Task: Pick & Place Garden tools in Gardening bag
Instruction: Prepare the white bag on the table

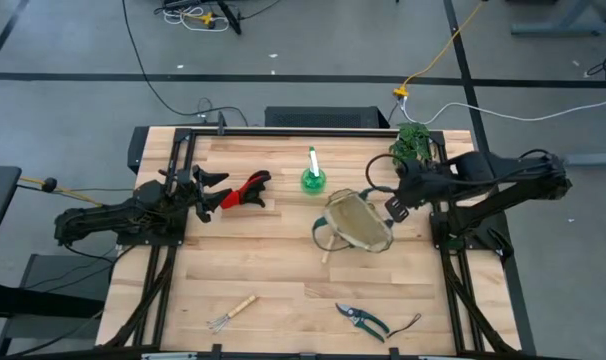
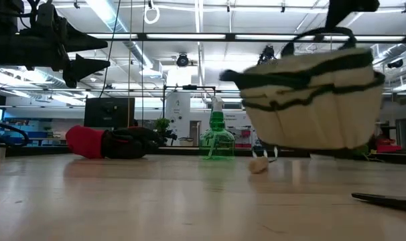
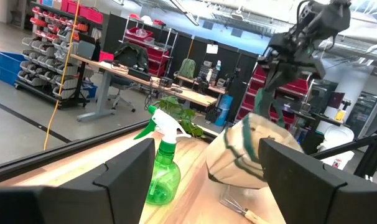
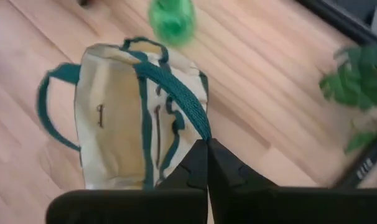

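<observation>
The beige gardening bag [image 1: 359, 220] with green trim hangs from my right gripper [image 1: 394, 206], which is shut on one of its loop handles; it also shows in the low view [image 2: 317, 94]. My left gripper [image 1: 217, 190] is open and empty, held above the table next to the red-and-black glove, which lies on the table. The green bottle [image 1: 313, 180] stands upright behind the bag. A wooden-handled tool [image 2: 258, 165] lies partly under the bag. The wooden-handled rake [image 1: 232, 312] and the teal-handled shears [image 1: 363, 320] lie near the front edge. My right gripper pinches one green loop handle [image 4: 198, 129] of the bag between its two shut fingers, from above. The strap runs taut from the fingers down to the bag's rim. The bag hangs below the fingers, a little tilted, its bottom [image 2: 310, 142] clear of the table.
A leafy green plant [image 1: 413, 145] stands at the far right corner, close behind my right arm. The bag's second loop handle [image 4: 51, 106] hangs loose at its side. Bare wood [image 1: 283, 270] lies between the bag and the front tools.
</observation>
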`<state>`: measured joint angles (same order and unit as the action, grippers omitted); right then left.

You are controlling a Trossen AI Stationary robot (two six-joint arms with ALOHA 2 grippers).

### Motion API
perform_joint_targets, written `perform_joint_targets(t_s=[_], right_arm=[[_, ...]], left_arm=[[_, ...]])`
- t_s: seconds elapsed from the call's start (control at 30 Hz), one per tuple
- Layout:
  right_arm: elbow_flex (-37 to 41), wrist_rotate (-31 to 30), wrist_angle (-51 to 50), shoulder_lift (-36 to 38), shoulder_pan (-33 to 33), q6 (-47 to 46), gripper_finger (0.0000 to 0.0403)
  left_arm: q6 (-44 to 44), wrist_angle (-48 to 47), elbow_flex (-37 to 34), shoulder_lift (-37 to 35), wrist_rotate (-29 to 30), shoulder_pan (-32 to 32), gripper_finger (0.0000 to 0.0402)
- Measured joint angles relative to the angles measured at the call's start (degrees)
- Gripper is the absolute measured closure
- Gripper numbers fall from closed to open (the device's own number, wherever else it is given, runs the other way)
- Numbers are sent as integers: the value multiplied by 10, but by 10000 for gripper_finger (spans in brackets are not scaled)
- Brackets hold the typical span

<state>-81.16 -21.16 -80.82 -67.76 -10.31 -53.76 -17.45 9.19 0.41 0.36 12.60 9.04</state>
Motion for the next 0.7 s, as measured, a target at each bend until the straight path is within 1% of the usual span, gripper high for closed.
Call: perform_joint_targets(t_s=[0.27,0.47,0.6,0.7], right_arm=[[-4,-5,154,-3,0,99,403],[-4,-3,223,-24,10,151,403],[-4,13,279,-46,21,189,403],[-4,40,339,-61,29,220,403]], left_arm=[[0,0,0,0,0,0,110],[0,0,0,0,0,0,110],[0,0,0,0,0,0,110],[0,0,0,0,0,0,110]])
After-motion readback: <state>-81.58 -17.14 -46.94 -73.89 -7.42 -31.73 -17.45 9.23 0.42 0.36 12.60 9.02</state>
